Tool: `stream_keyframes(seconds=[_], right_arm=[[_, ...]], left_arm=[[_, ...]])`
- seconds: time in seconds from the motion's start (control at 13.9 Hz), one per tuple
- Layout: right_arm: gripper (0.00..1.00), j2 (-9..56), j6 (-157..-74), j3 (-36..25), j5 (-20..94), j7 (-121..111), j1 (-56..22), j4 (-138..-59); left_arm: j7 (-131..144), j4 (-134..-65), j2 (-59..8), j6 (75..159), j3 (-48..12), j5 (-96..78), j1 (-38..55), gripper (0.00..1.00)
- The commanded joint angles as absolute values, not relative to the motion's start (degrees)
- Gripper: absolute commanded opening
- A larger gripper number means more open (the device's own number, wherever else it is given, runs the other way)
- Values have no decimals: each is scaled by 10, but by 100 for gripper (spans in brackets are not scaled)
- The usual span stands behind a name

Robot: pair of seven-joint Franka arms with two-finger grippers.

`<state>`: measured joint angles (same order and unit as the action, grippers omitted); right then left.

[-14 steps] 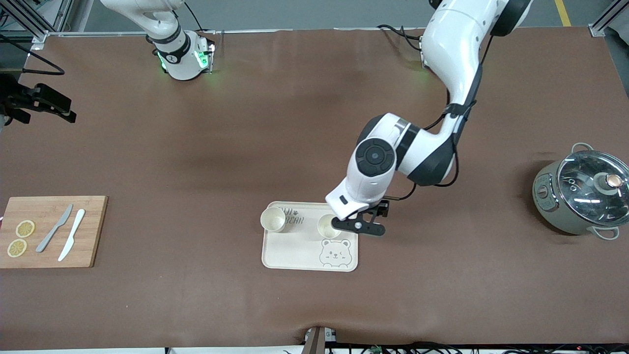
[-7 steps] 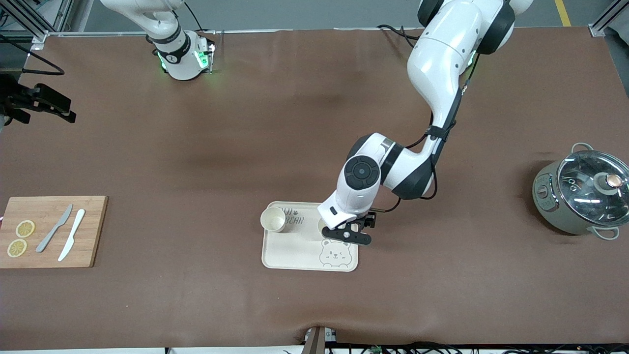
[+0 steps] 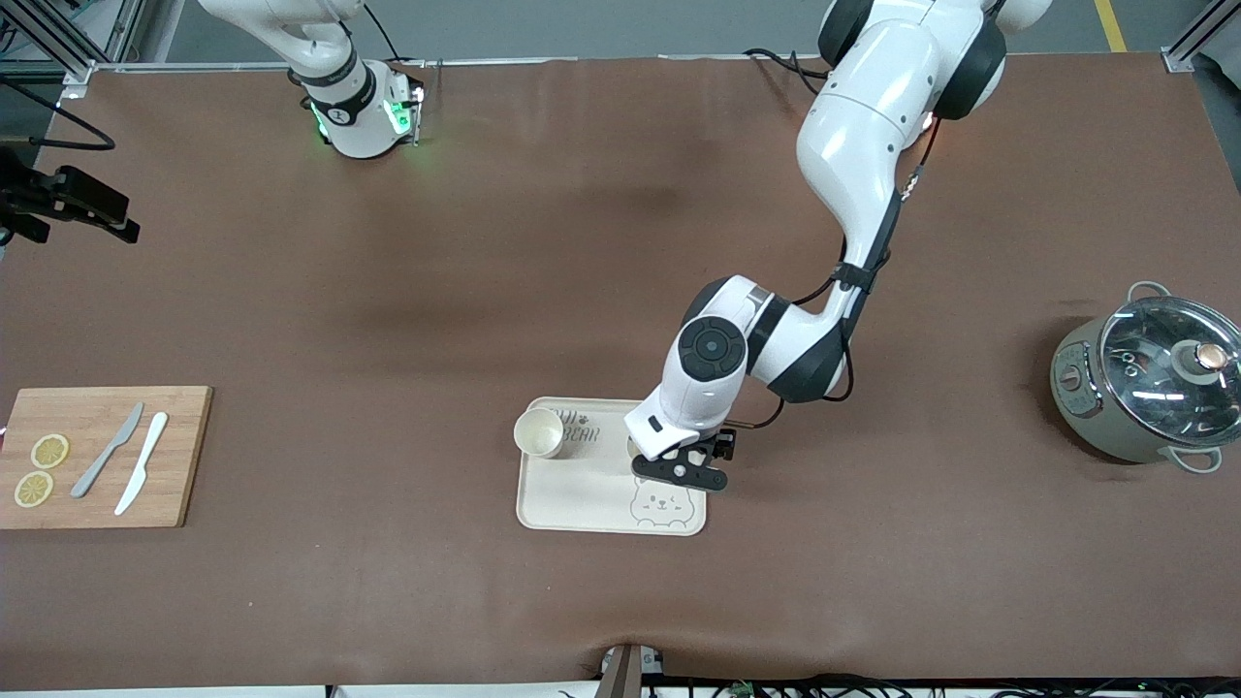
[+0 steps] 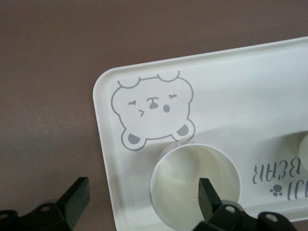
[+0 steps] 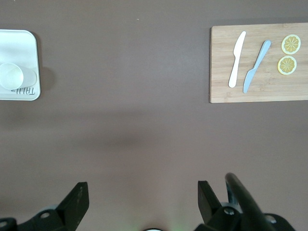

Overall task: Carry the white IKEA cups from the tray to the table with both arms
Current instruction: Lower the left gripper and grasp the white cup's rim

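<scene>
Two white IKEA cups stand upright on the cream bear tray (image 3: 572, 499). One cup (image 3: 539, 431) stands free at the tray's corner toward the right arm's end. The other cup (image 4: 185, 178) is almost hidden under my left gripper (image 3: 679, 472) in the front view. In the left wrist view my left gripper (image 4: 143, 192) is open, with one finger inside the cup's rim and the other over the bare table beside the tray (image 4: 231, 82). My right gripper (image 5: 142, 199) is open and empty, high over the table near its base, waiting.
A wooden cutting board (image 3: 97, 456) with two knives and two lemon slices lies toward the right arm's end. A grey pot with a glass lid (image 3: 1144, 388) stands toward the left arm's end. A black device (image 3: 68, 199) shows at the view's edge.
My left gripper has moved from beside the tray's edge to over the cup, which it now mostly covers. The cups and the tray have not moved.
</scene>
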<state>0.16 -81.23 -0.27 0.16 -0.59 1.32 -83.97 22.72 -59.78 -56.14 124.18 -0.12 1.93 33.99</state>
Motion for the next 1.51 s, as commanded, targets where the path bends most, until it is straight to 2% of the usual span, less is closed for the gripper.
stream_keyframes(seconds=[0.0,0.57,0.65,0.79,0.86,1.0,1.43], right_arm=[[100,-5,-812,7,3,-11,23,-845],[100,4,-810,8,2,-12,20,-843],[100,4,-808,8,2,-12,20,-844],[100,10,-802,8,2,-13,22,-844],[100,14,-802,8,2,-13,22,-844],[100,32,-790,8,1,-14,24,-844],[100,34,-787,8,2,-12,20,-844]], left_arm=[[236,-571,-583,1256,10,30,348,100],[243,-572,-597,1291,30,30,361,100],[258,-572,-598,1294,32,30,363,82],[278,-573,-599,1304,33,30,368,25],[281,-574,-600,1305,33,30,368,0],[284,-574,-602,1305,30,29,368,0],[305,-576,-599,1304,26,20,365,0]])
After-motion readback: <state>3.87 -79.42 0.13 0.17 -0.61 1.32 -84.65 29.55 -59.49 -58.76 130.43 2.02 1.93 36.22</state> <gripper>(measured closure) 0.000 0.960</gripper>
